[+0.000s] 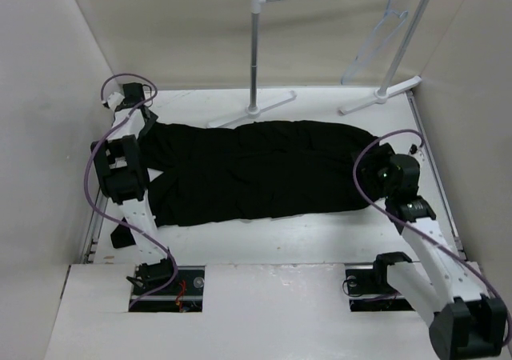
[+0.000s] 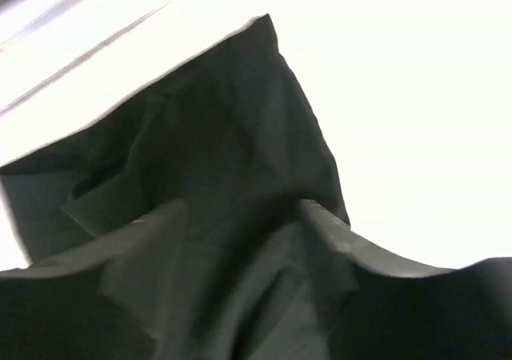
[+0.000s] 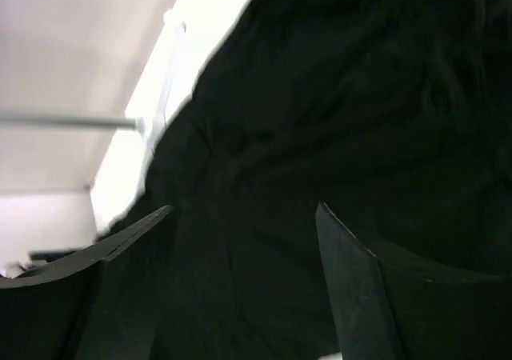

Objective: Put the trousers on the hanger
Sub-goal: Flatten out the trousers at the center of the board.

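The black trousers (image 1: 256,172) lie flat across the middle of the table, their length running left to right. The pale hanger (image 1: 376,36) hangs from the rack's bar at the back right. My left gripper (image 1: 146,126) is down at the trousers' left end. In the left wrist view it (image 2: 236,216) is open, with a raised fold of the cloth (image 2: 216,136) between its fingers. My right gripper (image 1: 373,168) is at the trousers' right end. In the right wrist view it (image 3: 244,212) is open, close over the cloth (image 3: 344,96).
The white tube garment rack (image 1: 256,48) stands at the back, its feet (image 1: 256,110) just behind the trousers. Walls close in on the left, right and back. The end of one trouser leg lies by the left arm.
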{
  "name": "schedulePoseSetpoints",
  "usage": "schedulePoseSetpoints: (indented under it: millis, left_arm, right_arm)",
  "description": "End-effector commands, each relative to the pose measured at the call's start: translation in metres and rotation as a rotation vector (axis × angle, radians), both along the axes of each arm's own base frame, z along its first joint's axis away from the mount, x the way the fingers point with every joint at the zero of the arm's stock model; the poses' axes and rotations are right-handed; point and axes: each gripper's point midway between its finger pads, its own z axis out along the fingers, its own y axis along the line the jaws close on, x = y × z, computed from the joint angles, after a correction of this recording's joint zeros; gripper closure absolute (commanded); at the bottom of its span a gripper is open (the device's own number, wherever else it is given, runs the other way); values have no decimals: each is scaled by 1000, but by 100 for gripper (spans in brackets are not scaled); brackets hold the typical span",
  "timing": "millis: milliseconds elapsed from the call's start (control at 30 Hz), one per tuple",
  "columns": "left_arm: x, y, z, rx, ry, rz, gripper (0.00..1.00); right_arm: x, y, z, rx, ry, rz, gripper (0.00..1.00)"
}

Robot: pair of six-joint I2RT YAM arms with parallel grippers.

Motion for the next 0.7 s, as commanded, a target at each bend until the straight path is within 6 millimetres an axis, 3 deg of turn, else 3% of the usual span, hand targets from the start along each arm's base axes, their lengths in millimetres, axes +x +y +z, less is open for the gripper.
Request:
schedulePoseSetpoints:
  millis: [0, 100, 167, 200, 233, 300, 367, 433, 533, 600, 667]
  left_arm:
    - [-42, 20, 68, 99, -48, 75, 39]
    - [-100, 13, 80, 89, -42, 103, 38]
    - [-149, 2, 79, 67, -22, 130, 38]
    - [-167, -2, 77, 59, -10, 138, 38]
    - [-202, -7, 74, 53, 17, 160, 38]
    - [-250, -10, 69, 37, 63, 209, 38]
    - [-299, -15, 60, -21, 104, 301, 36]
    - [-338, -23, 46, -99, 164, 378, 33]
    - [-375, -28, 27, -181, 203, 482, 31]
    - [-385, -26, 15, -203, 198, 541, 30]
    - [-382, -23, 4, -209, 178, 561, 29]
  right_arm:
    - [-33, 6, -11, -63, 57, 22, 23]
    - [-57, 16, -16, -83, 84, 81, 20]
    - [-71, 27, -20, -90, 110, 145, 27]
    - [-75, 32, -21, -95, 117, 174, 32]
    - [-83, 43, -24, -97, 137, 236, 44]
    - [-95, 62, -29, -100, 171, 335, 65]
    - [-104, 81, -30, -103, 195, 430, 74]
    - [-113, 104, -27, -114, 201, 535, 72]
    - [-124, 130, -22, -162, 205, 667, 55]
    - [-131, 141, -19, -179, 196, 728, 38]
    - [-136, 149, -16, -182, 190, 768, 31]
